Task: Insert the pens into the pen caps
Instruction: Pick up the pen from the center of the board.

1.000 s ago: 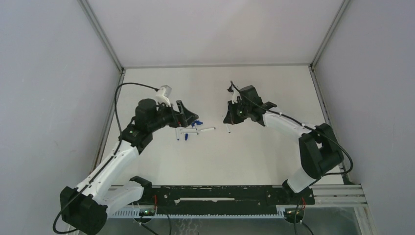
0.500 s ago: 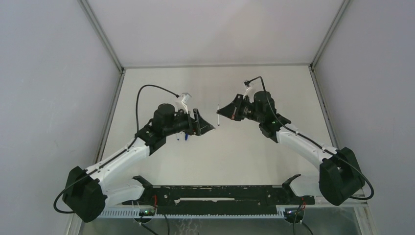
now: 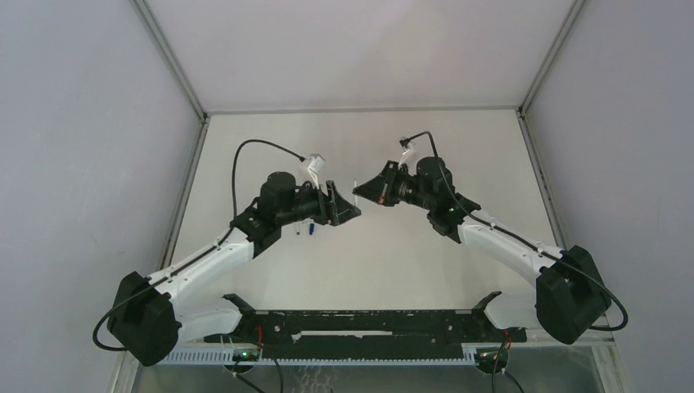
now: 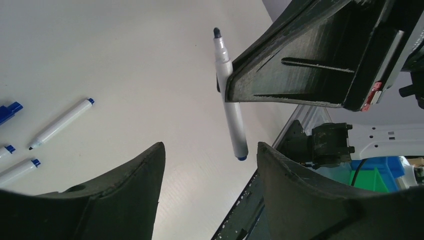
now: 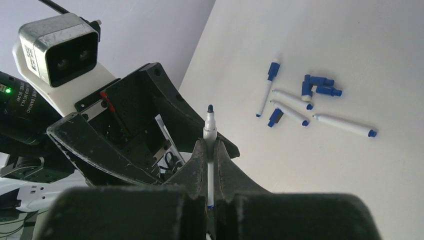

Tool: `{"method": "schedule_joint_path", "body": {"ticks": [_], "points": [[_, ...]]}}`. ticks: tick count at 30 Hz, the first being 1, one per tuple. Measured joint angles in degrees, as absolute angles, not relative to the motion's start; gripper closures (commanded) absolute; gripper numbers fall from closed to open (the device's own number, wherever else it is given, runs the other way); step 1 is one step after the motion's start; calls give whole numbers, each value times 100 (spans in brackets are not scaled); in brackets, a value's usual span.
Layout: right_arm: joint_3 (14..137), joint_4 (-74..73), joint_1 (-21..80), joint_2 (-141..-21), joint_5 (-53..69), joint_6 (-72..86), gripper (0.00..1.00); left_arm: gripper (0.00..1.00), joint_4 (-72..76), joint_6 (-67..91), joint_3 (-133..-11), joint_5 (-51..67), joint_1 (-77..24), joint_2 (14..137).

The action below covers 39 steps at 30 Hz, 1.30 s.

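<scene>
Clamped tight in the right gripper (image 5: 210, 146): one uncapped pen (image 5: 209, 131), tip up, clear of the table (image 5: 350, 40).
Right wrist: loose pens (image 5: 345, 125) and blue caps (image 5: 316, 85) clustered beyond. Left wrist: left gripper (image 4: 210, 147) gaping, empty, close to that pen. Overhead: cluster mostly masked by the left arm (image 3: 213, 258).

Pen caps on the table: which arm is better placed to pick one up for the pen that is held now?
Left, probably. The left jaws are open and empty, and the pen caps lie close by them. The right jaws are shut on the uncapped pen.
</scene>
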<state>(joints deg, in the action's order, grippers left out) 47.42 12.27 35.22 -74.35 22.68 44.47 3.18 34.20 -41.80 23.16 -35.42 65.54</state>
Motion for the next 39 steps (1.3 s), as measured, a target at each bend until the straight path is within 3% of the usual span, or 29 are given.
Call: {"method": "schedule_joint_path", "body": {"ticks": [9,18,29,35,39], "points": [[4742,1223,3642,-7435,2185,4445,100,43,552,3509,-4185,2418,-3551,6563],[4742,1229,3780,-7432,2012,4445,100,64,622,3610,-4482,2421,-3559,6753],[4742,1229,3809,-7432,1894,4473,100,65,639,3621,-4482,2421,-3570,6796],[4742,1278,3809,-7426,1837,4547,100,76,644,3627,-4482,2421,-3594,6823],[4742,1271,3809,-7393,1822,4543,100,90,633,3623,-4482,2394,-3592,6831]]}}
